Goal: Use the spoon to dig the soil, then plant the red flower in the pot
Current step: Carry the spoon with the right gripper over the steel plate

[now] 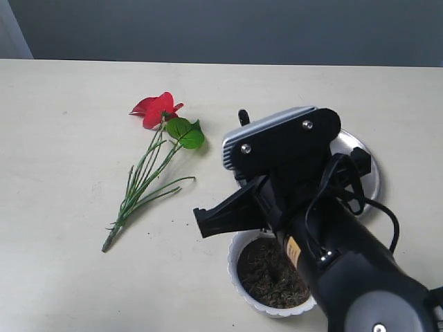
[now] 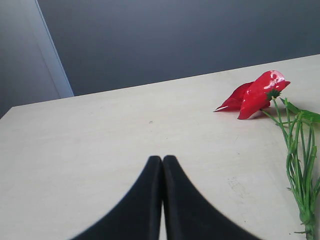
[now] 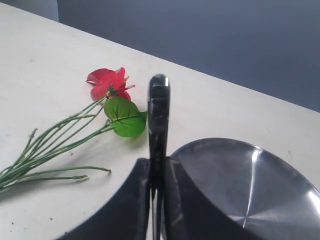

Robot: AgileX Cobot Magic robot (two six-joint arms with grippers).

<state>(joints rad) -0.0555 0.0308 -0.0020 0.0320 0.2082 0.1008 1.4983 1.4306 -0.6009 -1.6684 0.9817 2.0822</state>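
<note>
The red flower (image 1: 158,109) lies flat on the table, its green stems trailing toward the near left. It also shows in the left wrist view (image 2: 257,92) and the right wrist view (image 3: 107,82). The white pot (image 1: 239,275) holds dark soil (image 1: 271,277) with a dent, partly covered by the right arm. My right gripper (image 3: 158,161) is shut on the spoon (image 3: 158,112) by its handle. The handle end pokes out beyond the wrist housing (image 1: 243,116); the bowl is hidden. My left gripper (image 2: 162,159) is shut and empty, over bare table left of the flower.
A round steel plate (image 1: 361,158) lies behind the pot, mostly under the right arm, and fills one side of the right wrist view (image 3: 240,185). A grey wall runs behind the table's far edge.
</note>
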